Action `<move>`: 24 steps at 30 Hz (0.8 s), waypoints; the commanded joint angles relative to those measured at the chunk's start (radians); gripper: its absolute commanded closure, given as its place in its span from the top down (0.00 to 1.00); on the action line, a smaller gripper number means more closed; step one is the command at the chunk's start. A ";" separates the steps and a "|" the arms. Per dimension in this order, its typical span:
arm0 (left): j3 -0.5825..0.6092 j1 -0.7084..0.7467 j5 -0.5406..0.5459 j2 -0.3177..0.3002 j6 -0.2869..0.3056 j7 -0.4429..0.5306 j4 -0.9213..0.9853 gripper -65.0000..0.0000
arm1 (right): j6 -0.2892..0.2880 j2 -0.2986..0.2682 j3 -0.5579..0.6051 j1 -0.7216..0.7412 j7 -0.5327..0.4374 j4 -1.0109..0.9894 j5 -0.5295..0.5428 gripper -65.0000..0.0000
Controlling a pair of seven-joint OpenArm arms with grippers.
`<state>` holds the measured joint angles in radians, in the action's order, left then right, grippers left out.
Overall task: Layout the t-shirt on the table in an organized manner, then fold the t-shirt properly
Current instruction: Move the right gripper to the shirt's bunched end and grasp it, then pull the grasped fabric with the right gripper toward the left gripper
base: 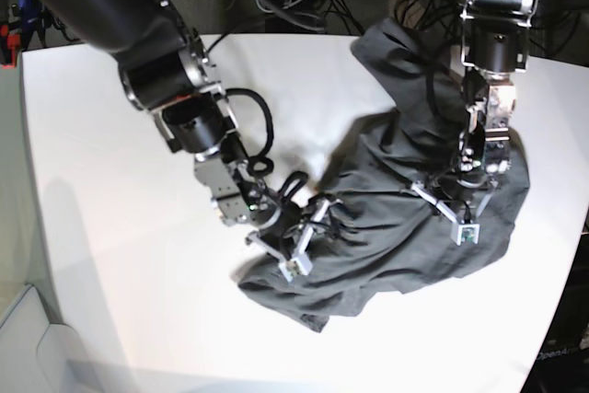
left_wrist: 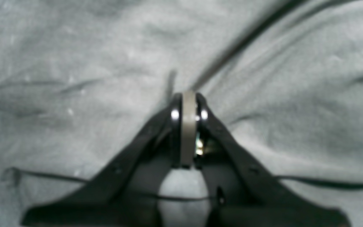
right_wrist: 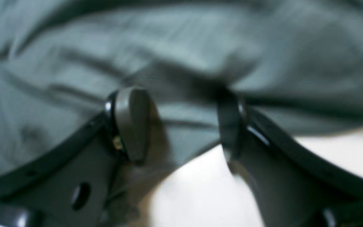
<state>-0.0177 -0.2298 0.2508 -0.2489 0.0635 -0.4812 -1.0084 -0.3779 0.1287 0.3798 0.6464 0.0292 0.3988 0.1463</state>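
Counter [base: 110,255]: white, rounded corners. T-shirt [base: 405,227]: dark grey, rumpled heap spreading from centre toward 3 o'clock. Right end effector [right_wrist: 181,126]: jaws spread wide, released, at the shirt's 9 o'clock edge. Left end effector [left_wrist: 188,104]: clenched tight, pads together, resting over the cloth.

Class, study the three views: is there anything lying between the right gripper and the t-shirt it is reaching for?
Nothing visible does. The right gripper stands open right at the edge of the t-shirt, with cloth already between its jaws and only bare table beneath. No other object lies near it.
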 commanded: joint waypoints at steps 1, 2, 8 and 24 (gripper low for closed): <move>0.014 0.030 -0.020 0.001 -0.008 -0.147 0.018 0.01 | -0.005 0.006 0.017 0.016 -0.024 0.016 0.008 0.55; 0.035 0.030 -0.020 0.000 -0.008 -0.147 0.018 0.01 | -0.005 0.006 0.032 0.005 -0.035 0.016 0.008 0.55; 0.221 0.031 -0.018 -0.056 -0.008 -0.147 0.018 0.01 | -0.005 0.002 0.054 -0.050 -0.031 0.019 0.008 0.55; 0.232 0.160 -0.009 -0.204 -0.006 -0.146 -0.140 0.01 | -0.013 0.006 0.118 -0.076 0.047 0.022 0.008 0.55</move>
<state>0.2066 -0.1074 0.2512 -0.4416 0.0498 -0.4637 -1.1687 -0.3775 0.1276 0.4923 0.5758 -0.0242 0.4313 0.1669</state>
